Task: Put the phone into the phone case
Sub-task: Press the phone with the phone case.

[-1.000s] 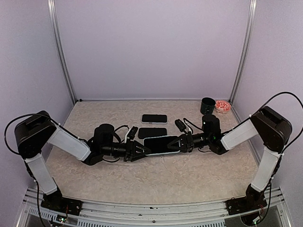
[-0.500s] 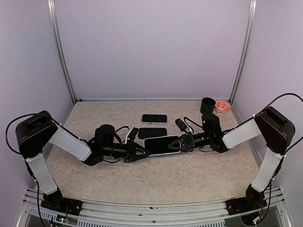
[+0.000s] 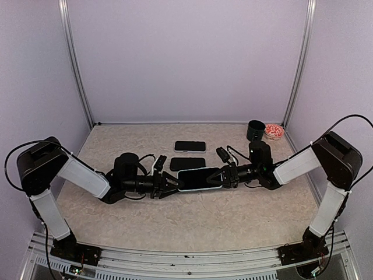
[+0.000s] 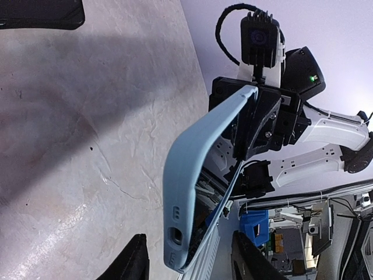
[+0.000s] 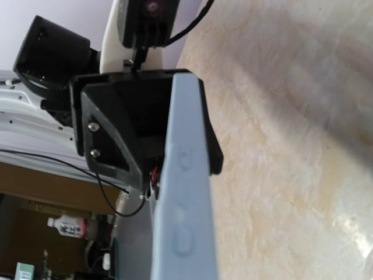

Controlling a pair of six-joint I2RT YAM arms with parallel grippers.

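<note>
Left fingers point(image 4: 135, 263) stood apart, straddling one end of the phone case point(image 4: 192, 175) without gripping it; half a second before they had been pinched in tight. Right fingers point(image 4: 259, 128) clamped the other end, carrying the light-blue case alone, well clear of the tabletop point(image 3: 192, 216). Read as a re-grip, or a press just finished. Case looked dark inside from above; could not tell whether a phone sat in it. Dark phone point(image 3: 187, 164) lay flat just behind, second phone point(image 3: 190, 146) beyond. Open tabletop toward the near edge; cup point(image 3: 255, 129) and bowl point(image 3: 273, 130) side by side, far right.
</note>
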